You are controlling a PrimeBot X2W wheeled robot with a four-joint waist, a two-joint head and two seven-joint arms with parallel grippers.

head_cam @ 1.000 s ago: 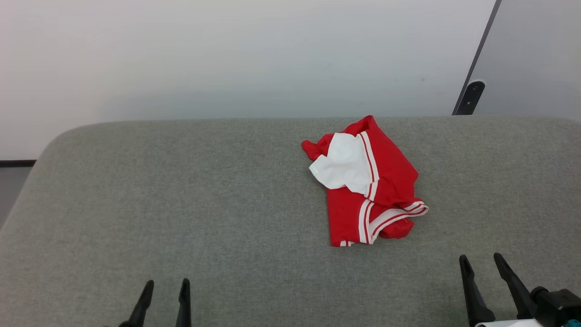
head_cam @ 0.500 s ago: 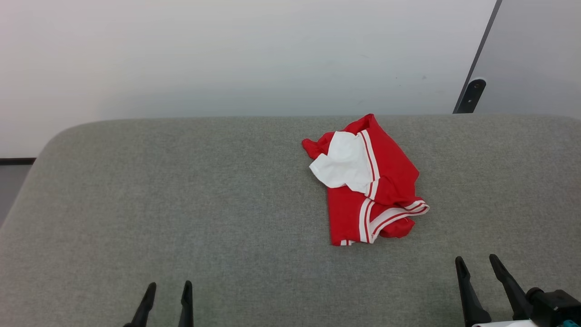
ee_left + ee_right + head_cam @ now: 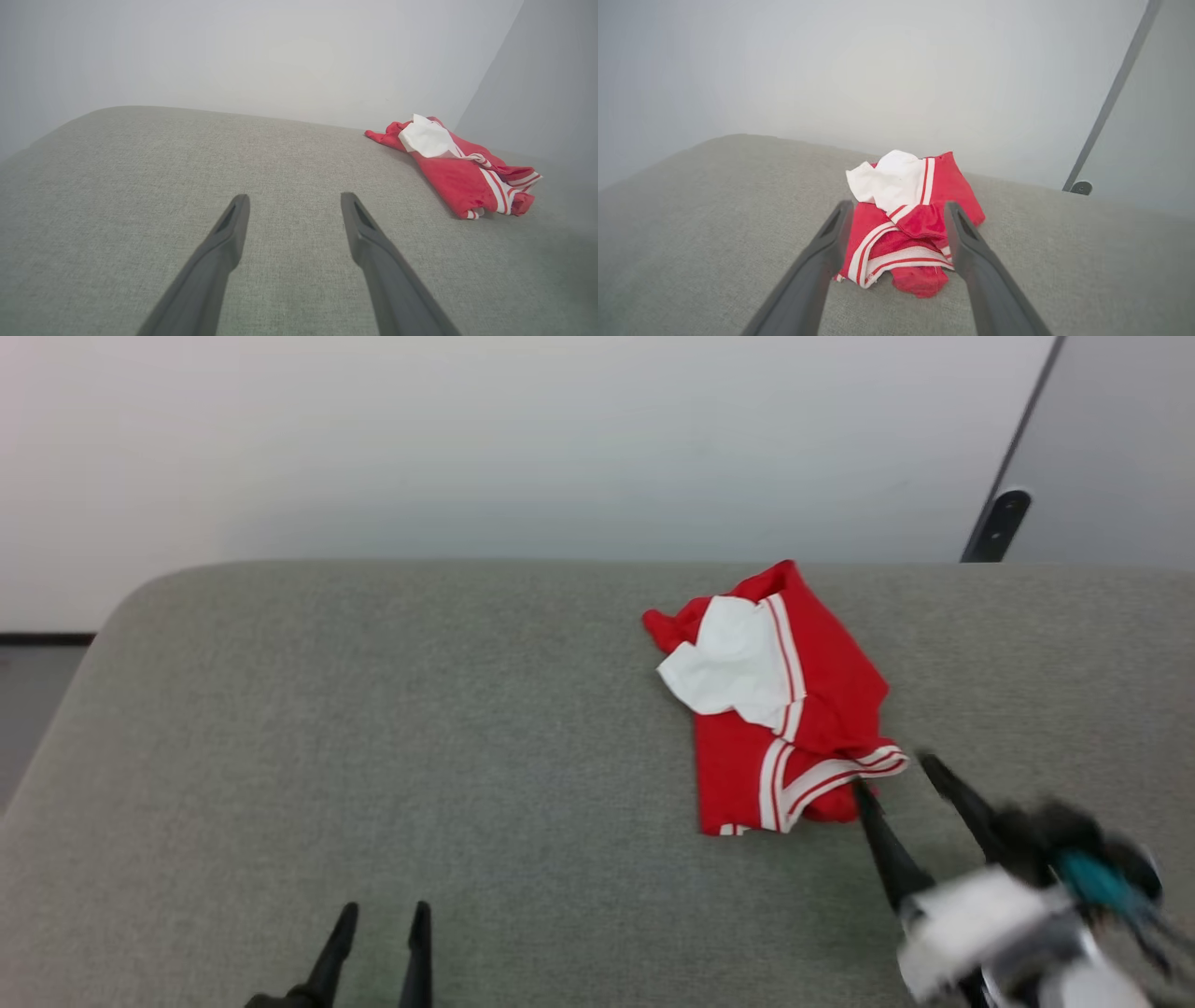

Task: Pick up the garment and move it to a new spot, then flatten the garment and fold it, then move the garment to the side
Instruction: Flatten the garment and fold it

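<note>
The garment (image 3: 794, 709) is a crumpled red shirt with a white sleeve and red-and-white striped trim, lying right of centre on the grey upholstered surface (image 3: 373, 728). It also lies at the far right in the left wrist view (image 3: 460, 170) and straight ahead in the right wrist view (image 3: 908, 219). My right gripper (image 3: 896, 779) is open, blurred with motion, its fingertips just off the garment's near right corner. In its own view the right gripper (image 3: 899, 207) frames the striped hem without closing on it. My left gripper (image 3: 385, 915) is open and empty near the front edge, far left of the garment; it appears again in the left wrist view (image 3: 293, 200).
A pale wall rises behind the grey surface. A dark slanted bar with a round foot (image 3: 999, 523) stands at the back right beside a grey panel. The surface's rounded left corner (image 3: 121, 616) drops to a floor strip.
My right gripper has swung forward and left, from the lower right corner up to the garment's near right corner. The head camera shifted a little. The garment lies as before.
</note>
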